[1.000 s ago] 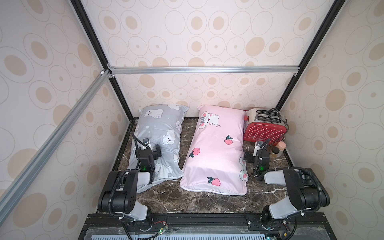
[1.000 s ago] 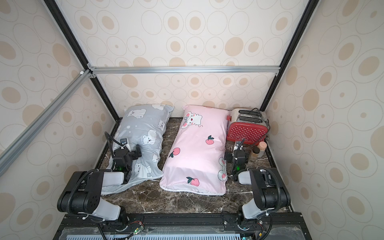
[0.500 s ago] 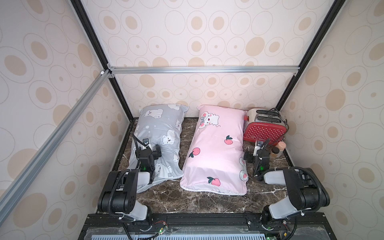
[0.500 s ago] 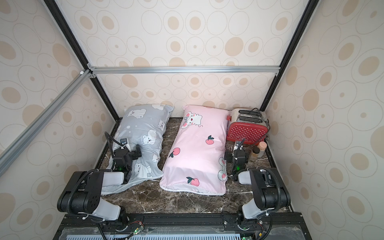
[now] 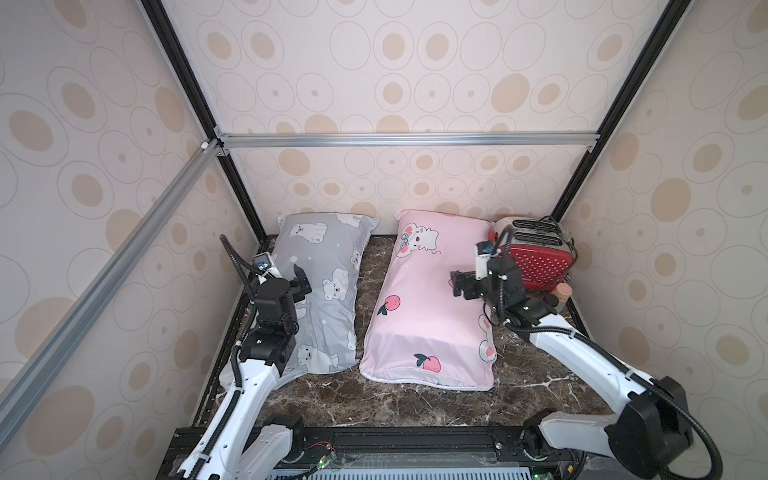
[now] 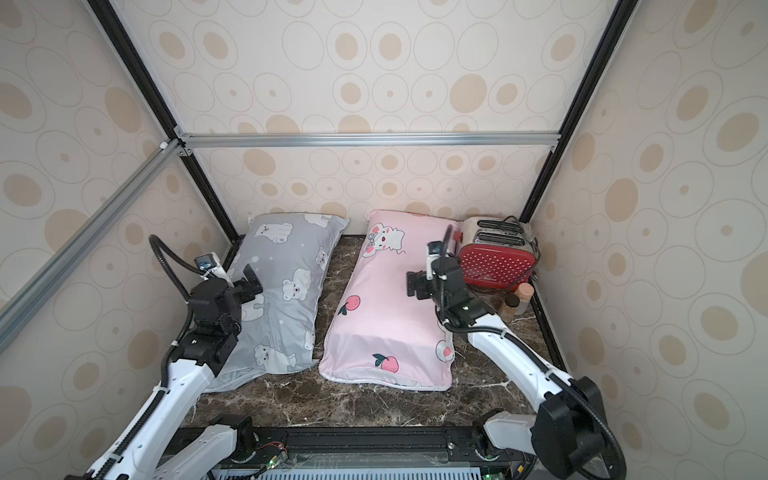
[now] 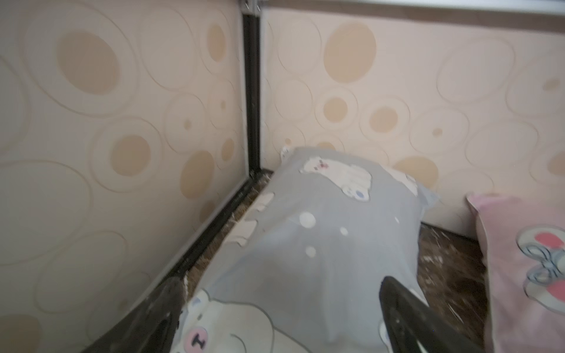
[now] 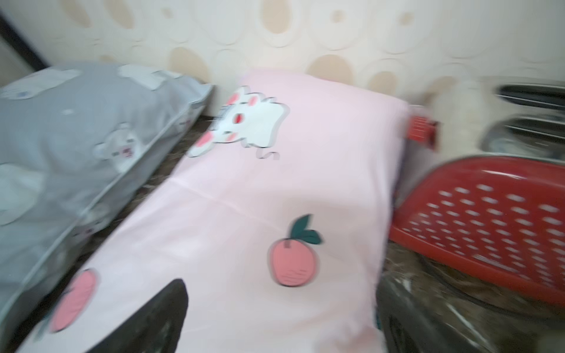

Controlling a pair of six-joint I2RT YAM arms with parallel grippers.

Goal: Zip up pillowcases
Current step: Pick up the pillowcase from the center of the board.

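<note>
Grey pillowcase (image 5: 328,266): left on the surface (image 5: 415,403), lengthwise, one short end near the arms.
Pink pillowcase (image 5: 428,316): right, apart from it; white-edged end near, probably for reach.
Left claw (image 5: 301,276): spread, empty, above grey.
Right claw (image 5: 456,284): spread, empty, above pink's right edge.
Toaster (image 5: 536,257): far right, just beside pink.

Both top views are bright, evenly lit and sharp; a soft shadow lies on the desk (image 5: 415,401) under the near edge of the pink pillowcase (image 5: 428,316). The right wrist view is smeared: beside that pillowcase, the dots on the toaster (image 8: 489,220) streak. The left wrist view is dimmer and slightly soft across the grey pillowcase (image 7: 321,244).
</note>
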